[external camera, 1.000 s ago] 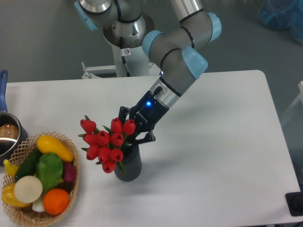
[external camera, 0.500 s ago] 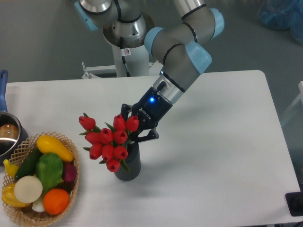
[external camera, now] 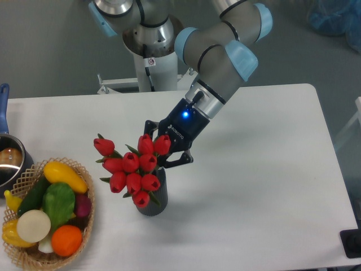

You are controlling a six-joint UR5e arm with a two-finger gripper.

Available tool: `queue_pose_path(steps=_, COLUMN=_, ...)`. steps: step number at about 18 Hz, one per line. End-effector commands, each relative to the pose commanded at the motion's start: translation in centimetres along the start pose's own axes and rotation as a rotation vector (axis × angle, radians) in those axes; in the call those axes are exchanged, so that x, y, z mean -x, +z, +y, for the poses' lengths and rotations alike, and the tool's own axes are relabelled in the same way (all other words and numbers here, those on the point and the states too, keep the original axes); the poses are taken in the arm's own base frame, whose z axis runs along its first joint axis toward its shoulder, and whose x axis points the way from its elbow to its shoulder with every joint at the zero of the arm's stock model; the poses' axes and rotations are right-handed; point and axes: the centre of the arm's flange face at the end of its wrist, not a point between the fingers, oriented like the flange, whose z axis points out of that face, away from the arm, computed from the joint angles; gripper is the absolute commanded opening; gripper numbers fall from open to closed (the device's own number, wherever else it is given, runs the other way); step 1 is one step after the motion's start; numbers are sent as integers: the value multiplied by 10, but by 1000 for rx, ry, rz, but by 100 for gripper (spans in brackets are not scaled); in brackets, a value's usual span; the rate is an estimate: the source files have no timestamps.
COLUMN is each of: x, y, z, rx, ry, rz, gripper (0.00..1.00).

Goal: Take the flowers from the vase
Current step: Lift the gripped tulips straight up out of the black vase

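About ten red tulip buds make up the flowers (external camera: 134, 172), a bunch spreading wider than the dark ribbed vase (external camera: 153, 199) that stands near the middle of the white table (external camera: 265, 169). The bunch leans out to the left of the vase mouth, with its lowest buds hanging over the near-left rim.

Reaching down from the far right, the gripper (external camera: 167, 151) has its two black fingers set on either side of the stems just above the vase mouth, behind the top buds. It appears closed on the stems, though the buds hide the contact itself, so I cannot be sure how firm the hold is.

Such a bunch should be light, but soft and easily bruised at the heads. The sensible place to hold is the gathered stems below the buds, where they are stiffer and bundled together. A straight lift seems wise, since the leaves could drag on the rim and tip the vase.

Well apart at the near left sits a wicker basket (external camera: 83, 224) of vegetables, with a steel pot (external camera: 10, 164) at the left edge.
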Motion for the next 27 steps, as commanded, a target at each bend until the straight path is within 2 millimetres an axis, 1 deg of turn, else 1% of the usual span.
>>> queue_pose_path(steps=6, x=-1, y=-14, z=-11, rx=-71, ry=-44, rz=10, gripper=7)
queue_pose_path(steps=9, x=0, y=-25, z=-16, rx=-110, ry=-54, rz=10, gripper=7)
queue_pose_path(steps=11, x=5, y=-40, z=-21, rx=-126, ry=-68, rz=-11, gripper=7)
queue_pose_path(steps=14, x=9, y=-49, z=-31, rx=-149, ry=-79, rz=-15, gripper=7)
queue_pose_path(steps=20, x=12, y=-62, z=-46, rx=-170, ry=-83, rz=-27, gripper=7)
queue_pose_path(steps=27, x=17, y=-76, z=-52, rx=-195, ry=-93, rz=-37, gripper=7)
